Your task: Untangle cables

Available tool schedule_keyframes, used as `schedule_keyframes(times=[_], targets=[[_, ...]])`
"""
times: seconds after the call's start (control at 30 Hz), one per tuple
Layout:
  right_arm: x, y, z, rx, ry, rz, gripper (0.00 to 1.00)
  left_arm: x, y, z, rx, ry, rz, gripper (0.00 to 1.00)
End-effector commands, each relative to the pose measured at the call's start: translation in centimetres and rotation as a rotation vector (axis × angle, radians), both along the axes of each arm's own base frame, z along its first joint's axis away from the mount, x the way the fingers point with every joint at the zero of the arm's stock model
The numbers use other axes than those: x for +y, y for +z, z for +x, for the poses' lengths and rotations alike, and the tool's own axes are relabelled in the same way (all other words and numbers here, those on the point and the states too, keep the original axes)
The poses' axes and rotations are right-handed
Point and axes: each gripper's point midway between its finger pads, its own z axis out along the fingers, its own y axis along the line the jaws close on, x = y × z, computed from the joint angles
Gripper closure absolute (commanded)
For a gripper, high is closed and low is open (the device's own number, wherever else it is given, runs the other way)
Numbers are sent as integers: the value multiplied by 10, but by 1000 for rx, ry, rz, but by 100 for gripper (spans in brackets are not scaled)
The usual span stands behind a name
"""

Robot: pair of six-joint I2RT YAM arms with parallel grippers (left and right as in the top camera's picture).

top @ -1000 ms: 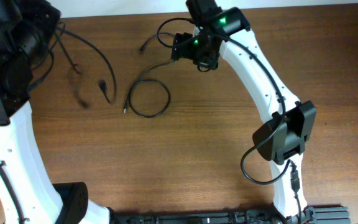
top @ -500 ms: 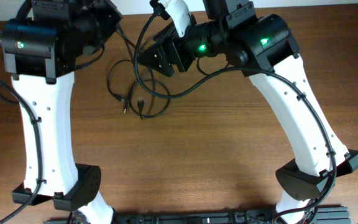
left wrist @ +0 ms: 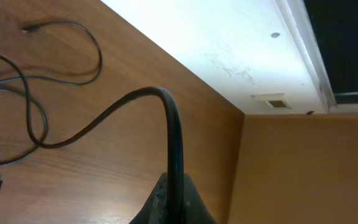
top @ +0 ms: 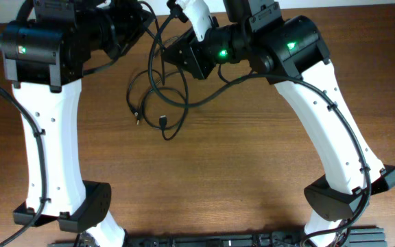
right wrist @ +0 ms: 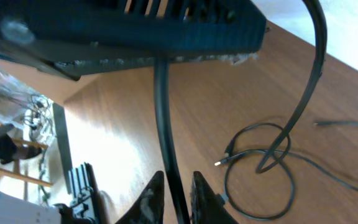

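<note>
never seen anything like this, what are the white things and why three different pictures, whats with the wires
They are two white robot arms at a wooden table: the left arm and the right arm. The overhead picture looks straight down. The other two come from a small camera on each wrist, so each shows that arm's own fingers. Thin black cables lie looped on the wood. The left gripper is shut on one strand, and the right gripper is closing on the same one; the strand runs down to the loops.
</note>
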Motion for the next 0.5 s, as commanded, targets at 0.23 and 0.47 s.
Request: schedule_keyframes(times=[0.23,0.47], targets=[[4,14,0,-9,-15,45,96,25,-5,11,-13,123,89,23],[-20,86,-4,-178,-127,165,96,63,-19,7,135,220,-41,4]])
